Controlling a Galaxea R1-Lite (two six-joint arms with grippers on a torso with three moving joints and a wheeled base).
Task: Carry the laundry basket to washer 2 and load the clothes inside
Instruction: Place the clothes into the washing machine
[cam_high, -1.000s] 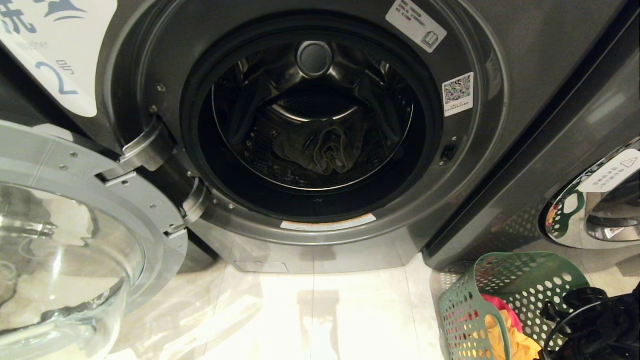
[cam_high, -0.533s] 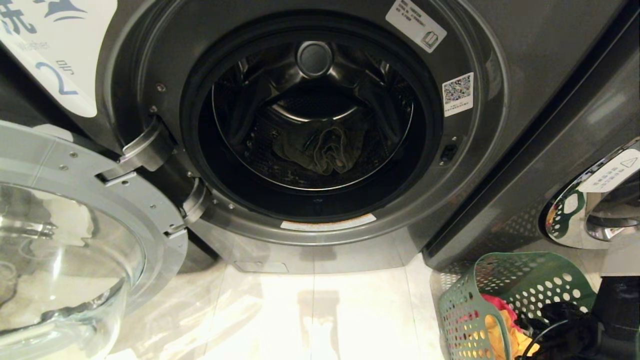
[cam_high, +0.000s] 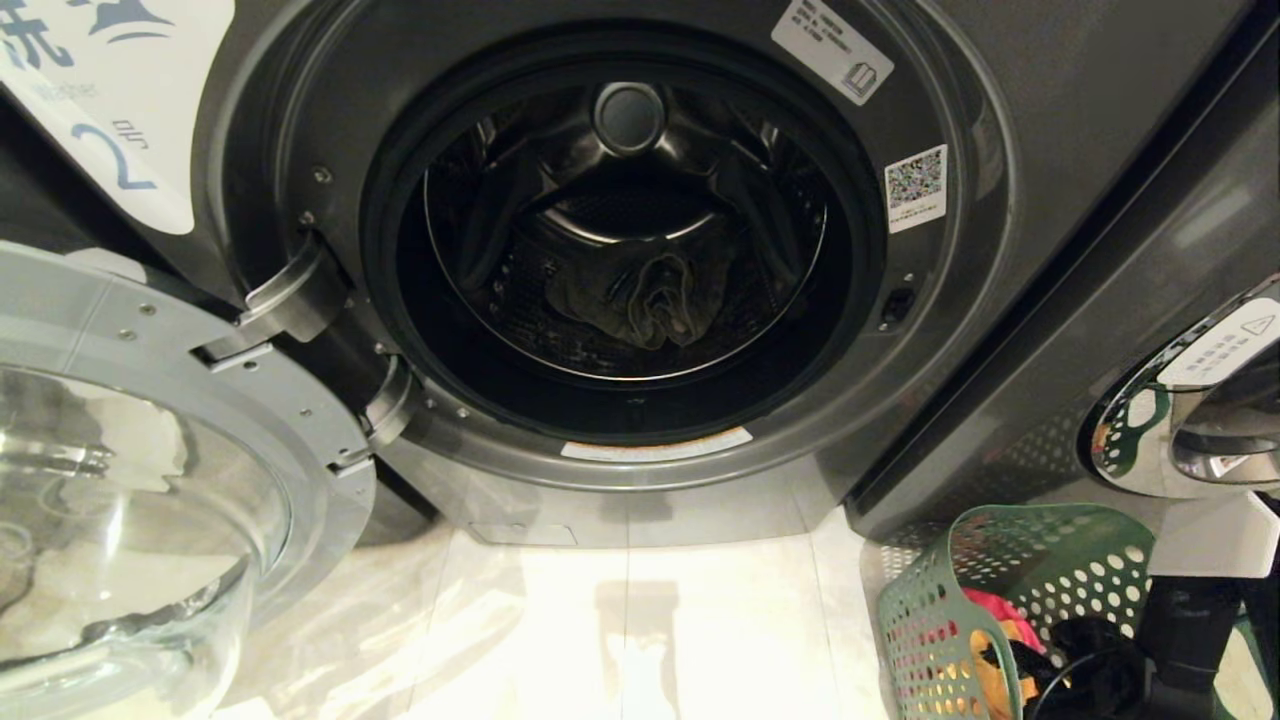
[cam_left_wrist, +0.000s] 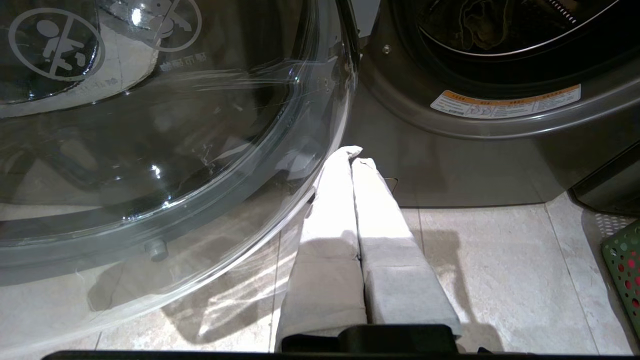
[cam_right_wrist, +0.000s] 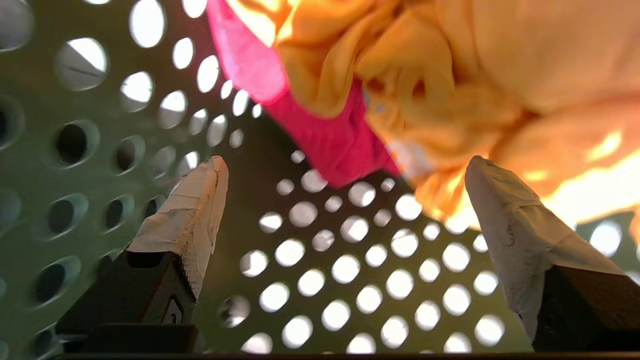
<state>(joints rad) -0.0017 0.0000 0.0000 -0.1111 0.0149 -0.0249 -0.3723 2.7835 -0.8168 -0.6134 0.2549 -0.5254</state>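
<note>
Head view, pale tiled floor (cam_high: 640, 620), washer 2 (cam_high: 1050, 120), right claw (cam_right_wrist: 345, 180) spread wide in laundry basket (cam_high: 930, 610)

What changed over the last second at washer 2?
The right arm reached down into the laundry basket; the right gripper, open, now sits inside near the yellow garment and red garment, gripping nothing. Unchanged: the denim piece in the drum of washer 2, the open door, the basket, and the shut left gripper by the door.
</note>
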